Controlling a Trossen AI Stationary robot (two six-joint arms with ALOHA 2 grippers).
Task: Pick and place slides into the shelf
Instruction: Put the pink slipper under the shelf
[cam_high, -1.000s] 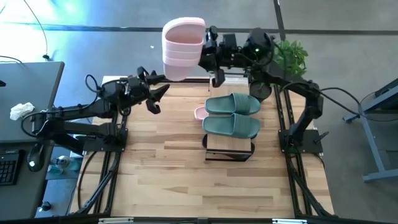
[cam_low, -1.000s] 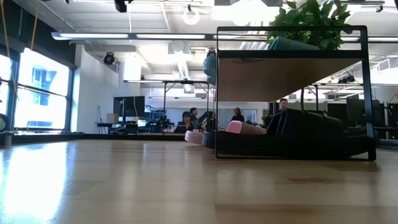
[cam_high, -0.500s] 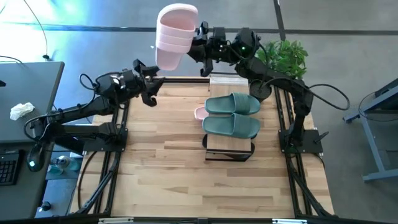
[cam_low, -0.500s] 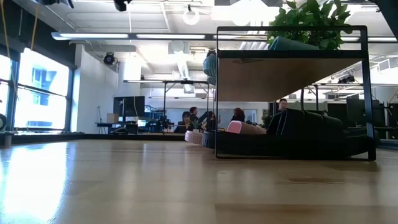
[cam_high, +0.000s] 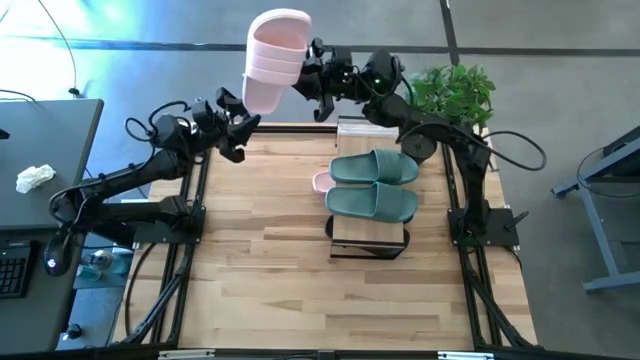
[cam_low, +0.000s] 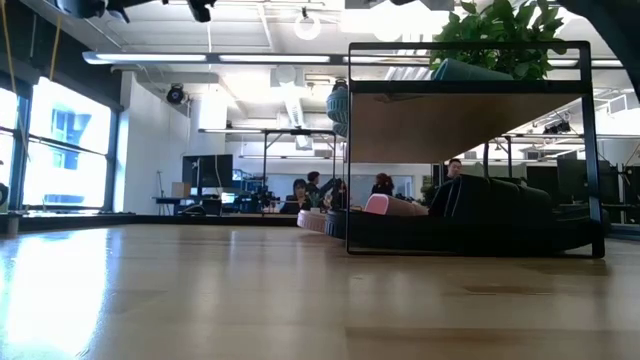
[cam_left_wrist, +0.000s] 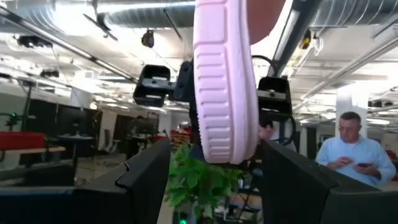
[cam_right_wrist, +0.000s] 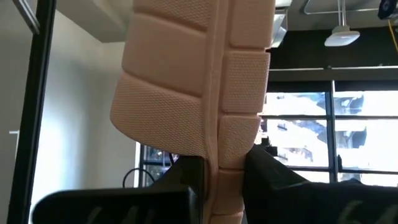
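The pink slide (cam_high: 272, 62) hangs high above the far edge of the table (cam_high: 270, 280), beyond the shelf (cam_high: 370, 238), its long axis pointing away from the table. The right gripper (cam_high: 312, 80) has it pinched by one edge, fingers closed tight on either side of the ribbed sole; the right wrist view shows this hold plainly. The left gripper (cam_high: 236, 130) sits just beside the slide, nearer the table, with its jaws spread and nothing between them. In the left wrist view the slide (cam_left_wrist: 225, 81) stands edge-on straight ahead of the 2 parted fingers (cam_left_wrist: 146, 180). We judge that the coming move turns on this alignment: the slide lies directly forward of the left gripper, narrow side toward it, so a short advance would bring the jaws around it for a handover. Both grippers are close to the slide; only the right holds it.

Counted in the overhead view: 2 green slides (cam_high: 372, 185) lie side by side on the shelf's top board, 1 pink slide (cam_high: 322, 181) peeks out beside them lower down, and 1 pink slide is in the air. Dark slides (cam_low: 490, 205) rest on the lower level in the low view; their number we cannot tell.
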